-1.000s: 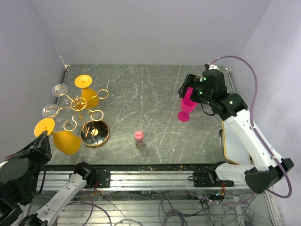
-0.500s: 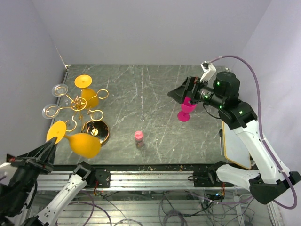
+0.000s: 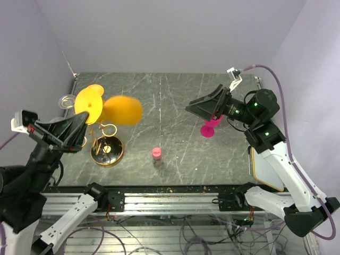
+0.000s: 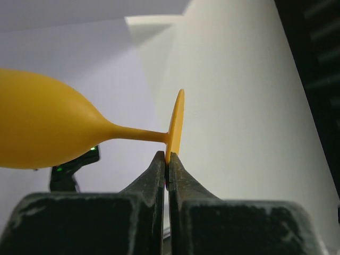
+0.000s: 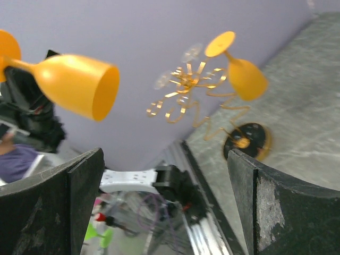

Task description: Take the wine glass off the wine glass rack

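Note table [image 3: 170,101] lying below both grippers. Find rack [image 3: 106,150] standing on it, near left gripper [image 4: 168,159] but lower, and well apart from right gripper [image 5: 164,159]. Read left gripper as clenched on orange glass [image 4: 42,130]: fingertips pinching the rim of the foot, stem level, bowl out to one side of the fingers, mouth turned toward right gripper. Treat this glass as off the rack, held in the air, clear of its arms. Read right gripper as released, jaws spread wide, gripping nothing. See second orange glass [image 5: 244,77] hanging by its foot on rack, ahead of right gripper. Find pink glass [image 3: 208,129] standing on table just under right gripper, partly hidden by it. Spot pink-topped item [image 3: 156,154] on table between the two grippers.
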Motion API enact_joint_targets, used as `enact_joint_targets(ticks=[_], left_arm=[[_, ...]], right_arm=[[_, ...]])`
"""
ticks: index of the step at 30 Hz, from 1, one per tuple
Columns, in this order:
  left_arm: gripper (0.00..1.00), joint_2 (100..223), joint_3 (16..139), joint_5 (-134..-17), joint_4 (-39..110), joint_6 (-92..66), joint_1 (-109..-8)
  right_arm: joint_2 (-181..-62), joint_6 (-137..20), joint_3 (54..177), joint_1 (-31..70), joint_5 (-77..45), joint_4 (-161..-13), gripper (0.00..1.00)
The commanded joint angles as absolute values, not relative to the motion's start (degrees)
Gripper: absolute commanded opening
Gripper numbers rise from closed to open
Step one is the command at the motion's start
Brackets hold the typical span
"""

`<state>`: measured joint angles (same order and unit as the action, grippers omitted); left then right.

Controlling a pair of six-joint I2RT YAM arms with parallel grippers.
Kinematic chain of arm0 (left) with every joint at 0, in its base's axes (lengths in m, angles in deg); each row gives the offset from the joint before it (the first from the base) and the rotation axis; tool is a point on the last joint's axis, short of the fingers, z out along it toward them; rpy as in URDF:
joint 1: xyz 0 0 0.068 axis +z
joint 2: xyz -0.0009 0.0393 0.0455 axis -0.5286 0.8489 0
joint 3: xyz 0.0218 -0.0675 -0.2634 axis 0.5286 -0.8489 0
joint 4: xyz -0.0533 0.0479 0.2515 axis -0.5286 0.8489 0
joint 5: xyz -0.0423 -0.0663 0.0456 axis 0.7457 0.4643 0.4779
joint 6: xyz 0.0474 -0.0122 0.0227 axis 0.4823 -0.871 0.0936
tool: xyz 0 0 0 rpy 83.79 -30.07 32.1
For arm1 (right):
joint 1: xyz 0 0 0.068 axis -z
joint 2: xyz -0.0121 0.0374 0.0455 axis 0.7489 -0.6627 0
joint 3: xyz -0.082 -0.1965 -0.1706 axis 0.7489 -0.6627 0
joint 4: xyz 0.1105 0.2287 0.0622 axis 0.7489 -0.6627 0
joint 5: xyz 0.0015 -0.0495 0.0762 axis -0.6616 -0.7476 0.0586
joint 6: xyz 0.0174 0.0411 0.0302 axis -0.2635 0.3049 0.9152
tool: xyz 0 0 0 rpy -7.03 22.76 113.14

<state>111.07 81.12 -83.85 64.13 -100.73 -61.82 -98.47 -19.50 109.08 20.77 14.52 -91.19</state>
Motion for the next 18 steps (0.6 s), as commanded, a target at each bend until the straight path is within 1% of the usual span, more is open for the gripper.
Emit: enact_joint_targets(ticks=[1,5,13,15,18], left_arm=[[0.07,115.46,77.00,-75.91,30.32,-89.16,-61.44],[0.07,118.38,71.33,-76.08,16.50,-88.60,-61.39],[0.07,127.27,62.65,-70.47,-6.16,-99.40,-61.44],[0.07,128.17,61.50,-69.99,-9.11,-100.94,-61.48],[0.07,128.11,60.39,-69.48,-9.16,-101.34,-61.53]], right_arm=[[-98.40,-2.74,101.65,20.77,20.26,-62.16,1.00],[-100.88,7.37,98.53,20.54,18.51,-42.75,1.00],[-115.15,16.94,106.01,20.45,23.12,-23.25,0.99],[-118.40,20.07,108.53,20.45,24.72,-18.29,0.95],[-121.71,23.77,111.52,19.13,26.54,-13.51,0.88]])
